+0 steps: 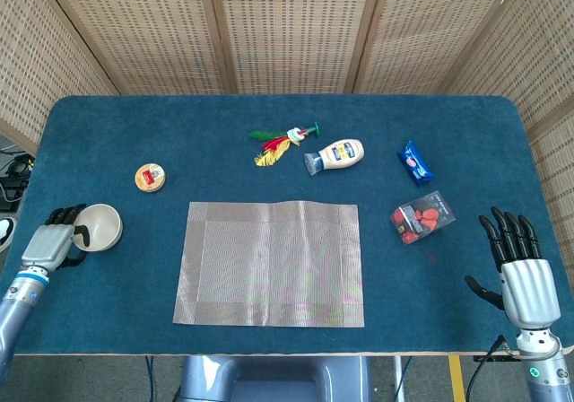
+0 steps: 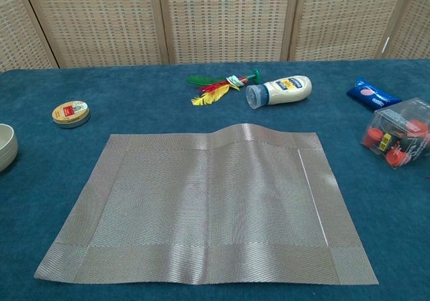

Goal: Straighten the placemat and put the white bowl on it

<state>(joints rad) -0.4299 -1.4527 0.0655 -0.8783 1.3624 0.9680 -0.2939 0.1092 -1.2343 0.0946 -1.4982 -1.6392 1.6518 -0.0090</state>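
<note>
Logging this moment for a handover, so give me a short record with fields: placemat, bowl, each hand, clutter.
placemat: grey woven placemat flat mid-table, small ripple at far edge
bowl: round white bowl left of mat, off it, tilted
left hand: left hand, fingers hooked over bowl rim
right hand: right hand fingers spread, holding nothing
clutter: mayonnaise bottle, round tin

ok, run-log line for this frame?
left hand: grips bowl rim | right hand: open, idle | placemat: flat, bare | bowl off mat

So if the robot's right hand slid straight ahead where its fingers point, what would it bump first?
Probably nothing: the right hand points up bare blue tablecloth, passing right of the clear box of red pieces.
</note>
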